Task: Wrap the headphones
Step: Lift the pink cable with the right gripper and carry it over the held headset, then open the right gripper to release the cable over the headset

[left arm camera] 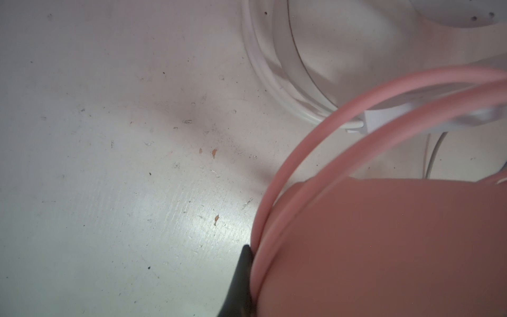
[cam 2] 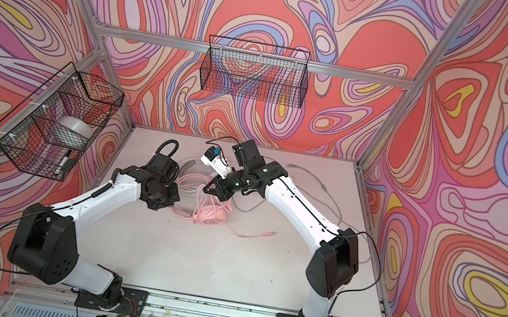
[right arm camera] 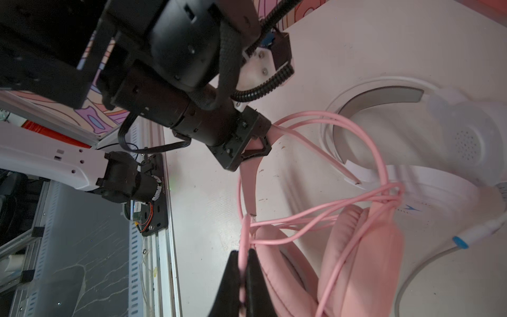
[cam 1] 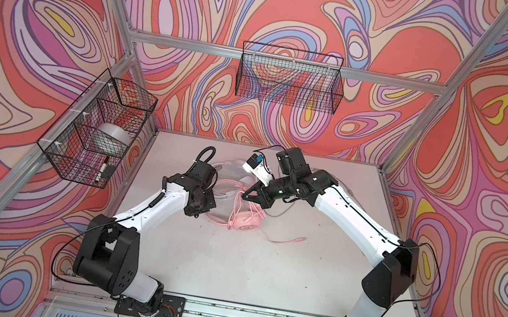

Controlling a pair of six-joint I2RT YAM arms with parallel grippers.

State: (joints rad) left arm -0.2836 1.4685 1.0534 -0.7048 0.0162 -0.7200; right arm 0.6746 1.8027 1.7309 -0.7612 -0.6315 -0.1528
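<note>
Both arms bent inward over the table (cam 1: pixel 226 267). The left gripper (right arm camera: pixel 259 140) clamped the pink headband (right arm camera: pixel 251 181); the right gripper (right arm camera: pixel 242 255) pinched the pink cable (right arm camera: pixel 243 236).

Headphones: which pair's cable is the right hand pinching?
The pink pair: the right hand is shut on its pink cable; the white pair lies ungripped.

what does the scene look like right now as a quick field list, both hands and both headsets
pink headset: resting on the table, headband clamped in the left hand
pink cable: loose loops over the earcups, pinched by the right hand, plug end lying free on the table
white headset: on the table just behind the pink one, no hand on it
left hand: shut
right hand: shut
wrap status: pink cable not yet neatly wound
</note>
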